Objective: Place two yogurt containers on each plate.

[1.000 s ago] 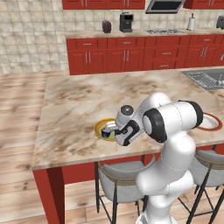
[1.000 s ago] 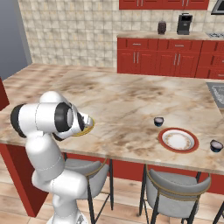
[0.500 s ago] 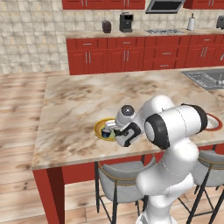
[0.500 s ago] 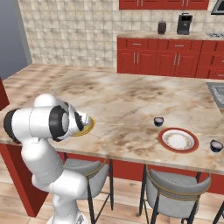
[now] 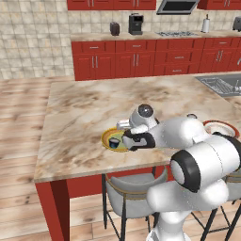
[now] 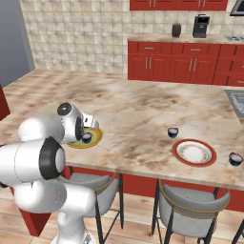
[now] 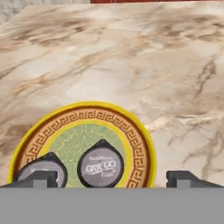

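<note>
The robot's two-finger gripper (image 7: 109, 177) hangs low over the near edge of the marble counter (image 7: 131, 57). Its dark fingertips (image 7: 39, 177) stand wide apart and hold nothing, with the round yellow-orange plate with the pale green centre (image 7: 131, 127) lying between and just beyond them. On that plate sit two small navy-sided yogurt cups, one with a printed lid in the middle (image 7: 100, 167) and one at the plate's edge (image 7: 41, 169), beside the left fingertip; I cannot tell whether the fingertip touches it. With a pair resting side by side there, this plate looks finished, and the spread fingers suit a hand that has let go.

Further along the counter the red-rimmed plate with a white centre (image 6: 194, 152) lies bare. One dark yogurt cup (image 6: 173, 132) stands just beside it and another (image 6: 235, 158) near its far side, so those two presumably belong on it next.
</note>
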